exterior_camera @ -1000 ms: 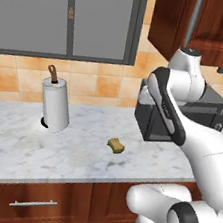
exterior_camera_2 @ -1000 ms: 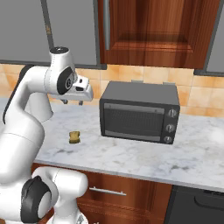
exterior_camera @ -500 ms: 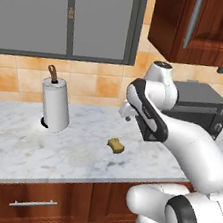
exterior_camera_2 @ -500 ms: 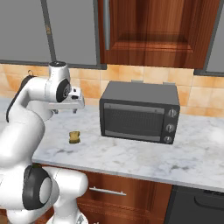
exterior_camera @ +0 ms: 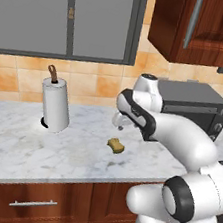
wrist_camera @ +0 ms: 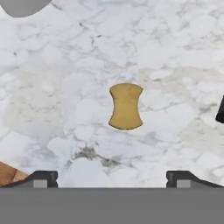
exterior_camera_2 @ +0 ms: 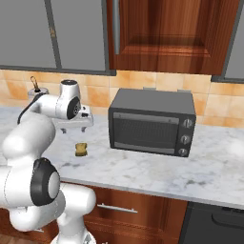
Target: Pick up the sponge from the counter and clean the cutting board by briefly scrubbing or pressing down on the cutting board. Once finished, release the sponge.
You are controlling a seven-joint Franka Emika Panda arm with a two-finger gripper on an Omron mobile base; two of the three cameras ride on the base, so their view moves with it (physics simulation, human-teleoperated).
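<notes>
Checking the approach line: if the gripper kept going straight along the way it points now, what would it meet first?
Most likely the sponge. The open gripper points down at the counter, and the sponge lies almost centred between its fingertips. Height above it is hard to judge.

arm: white, bent over from the base, reaching forward | wrist: turned down | gripper (exterior_camera: 118, 123): pointing down, above the worktop (exterior_camera: 23, 141), holding nothing | fingers (wrist_camera: 43, 178): spread wide apart

A paper towel roll (exterior_camera: 55, 104) is stood upright before the tiled backsplash (exterior_camera: 17, 77); a dark grey microwave (exterior_camera_2: 151, 121) is set beneath wooden wall cabinets (exterior_camera_2: 167, 33).
</notes>
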